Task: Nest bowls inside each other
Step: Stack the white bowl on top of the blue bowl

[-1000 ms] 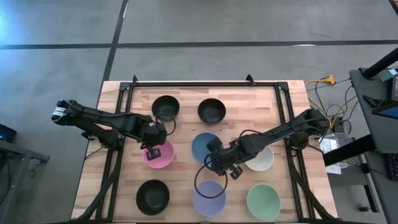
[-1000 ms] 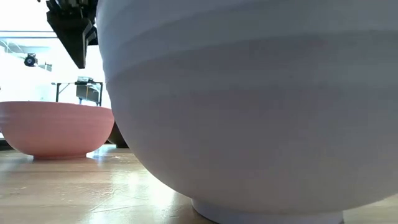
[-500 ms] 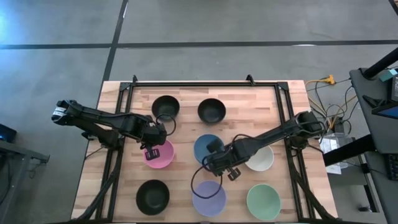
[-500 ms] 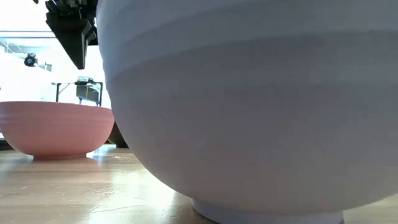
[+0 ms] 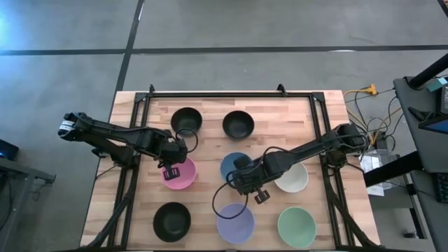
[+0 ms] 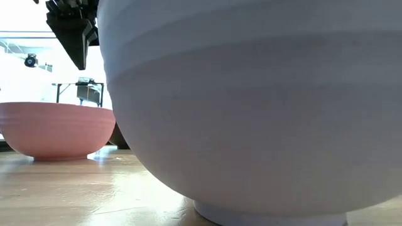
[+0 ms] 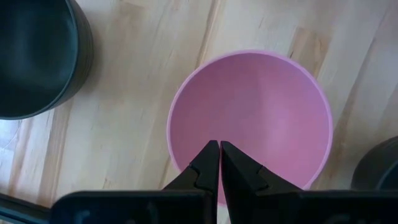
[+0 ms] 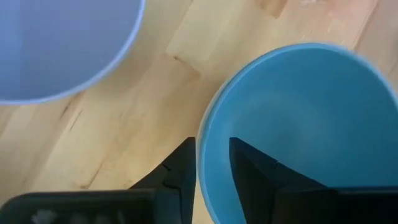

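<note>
Right gripper (image 8: 211,163) has shifted — fingers straddle blue bowl (image 8: 311,124) rim

No legible text, labels, brand marks, numbers or signs in any view. Checked bowls, wooden tabletop, arms, and equipment at right edge of high view: nothing readable.
</note>
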`<state>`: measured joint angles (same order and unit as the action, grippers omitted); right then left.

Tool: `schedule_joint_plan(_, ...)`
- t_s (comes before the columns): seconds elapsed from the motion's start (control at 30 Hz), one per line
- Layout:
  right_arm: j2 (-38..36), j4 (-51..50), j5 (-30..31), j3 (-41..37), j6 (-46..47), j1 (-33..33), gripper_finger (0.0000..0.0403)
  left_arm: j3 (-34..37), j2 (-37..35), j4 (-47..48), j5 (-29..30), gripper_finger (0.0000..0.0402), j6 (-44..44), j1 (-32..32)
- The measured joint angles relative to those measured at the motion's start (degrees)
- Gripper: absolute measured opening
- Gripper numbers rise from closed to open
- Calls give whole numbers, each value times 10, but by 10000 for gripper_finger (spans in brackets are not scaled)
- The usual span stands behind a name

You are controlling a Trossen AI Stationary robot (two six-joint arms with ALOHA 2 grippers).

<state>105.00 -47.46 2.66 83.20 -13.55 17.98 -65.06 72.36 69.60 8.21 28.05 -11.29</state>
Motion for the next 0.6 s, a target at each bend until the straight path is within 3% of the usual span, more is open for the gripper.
schedule_joint_plan(0.37,-20,-2,19,2,48,-12,53,0,0,-1,0,1,0,0)
schedule_joint_plan(0.6,-112,-10,15,-26,183,-84,45,1,0,-1,0,1,1,0)
